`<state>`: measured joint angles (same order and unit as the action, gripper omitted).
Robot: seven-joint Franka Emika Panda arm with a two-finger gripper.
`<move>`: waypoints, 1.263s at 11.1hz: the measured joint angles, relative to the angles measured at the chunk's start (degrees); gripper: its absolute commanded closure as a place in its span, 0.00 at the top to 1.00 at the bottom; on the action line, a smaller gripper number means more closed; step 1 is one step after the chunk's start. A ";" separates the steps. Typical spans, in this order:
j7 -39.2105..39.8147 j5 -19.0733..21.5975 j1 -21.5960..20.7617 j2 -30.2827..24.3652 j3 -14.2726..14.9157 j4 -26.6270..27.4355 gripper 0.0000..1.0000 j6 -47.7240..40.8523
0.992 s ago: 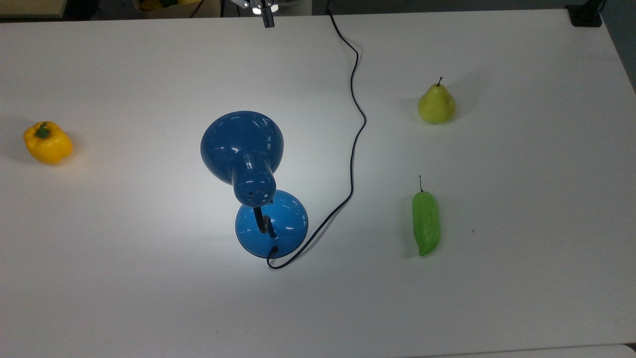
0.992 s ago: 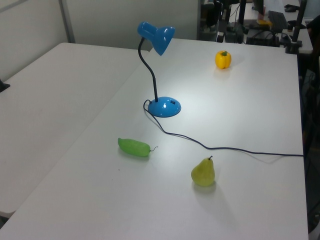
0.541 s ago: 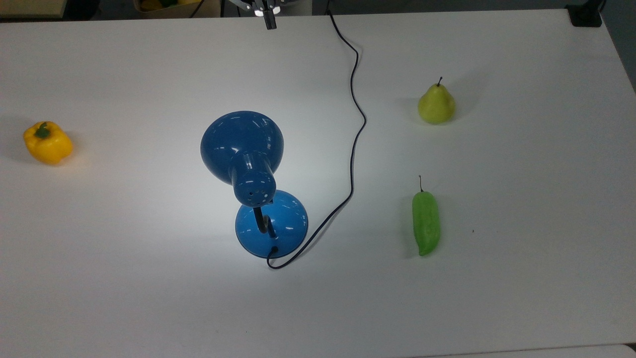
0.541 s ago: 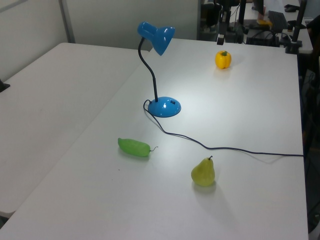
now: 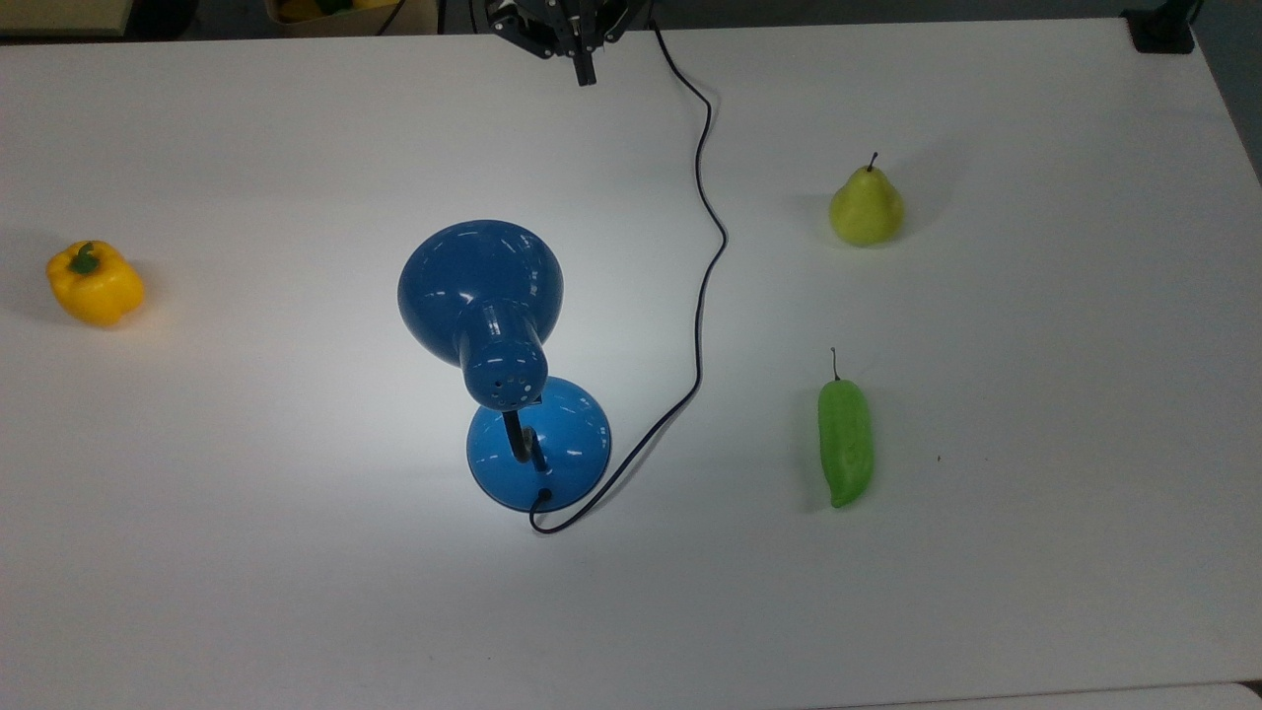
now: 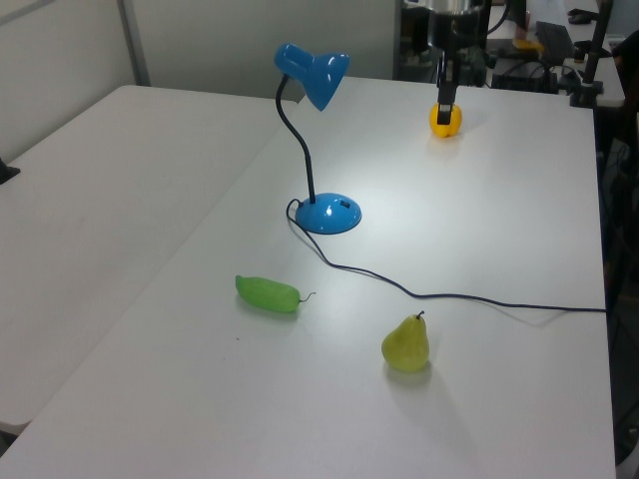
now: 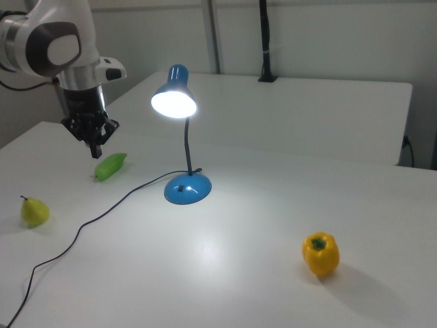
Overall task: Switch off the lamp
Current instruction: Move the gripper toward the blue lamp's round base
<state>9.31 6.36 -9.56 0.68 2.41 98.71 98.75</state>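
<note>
One lamp [image 5: 503,365], lit, mid-table. My gripper [image 5: 586,71] hangs at the table's [image 5: 1035,592] far edge, fingers pinched narrow, holding nothing. I'm on the approach; next I need to reach the switch on its base [image 7: 187,188], I reckon.

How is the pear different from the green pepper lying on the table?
The pear stands upright with its stem up, while the green pepper lies flat on its side. The pear is squat, wide at the bottom and narrow at the top; the green pepper is long and slim. The pear is yellow-green; the green pepper is a brighter green. Both have a thin dark stem and rest on the white table, untouched.
</note>
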 measured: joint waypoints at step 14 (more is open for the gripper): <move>0.03 -1.65 1.89 8.88 -0.19 8.05 0.00 30.92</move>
<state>9.34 4.71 -7.67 9.55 2.22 106.76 129.67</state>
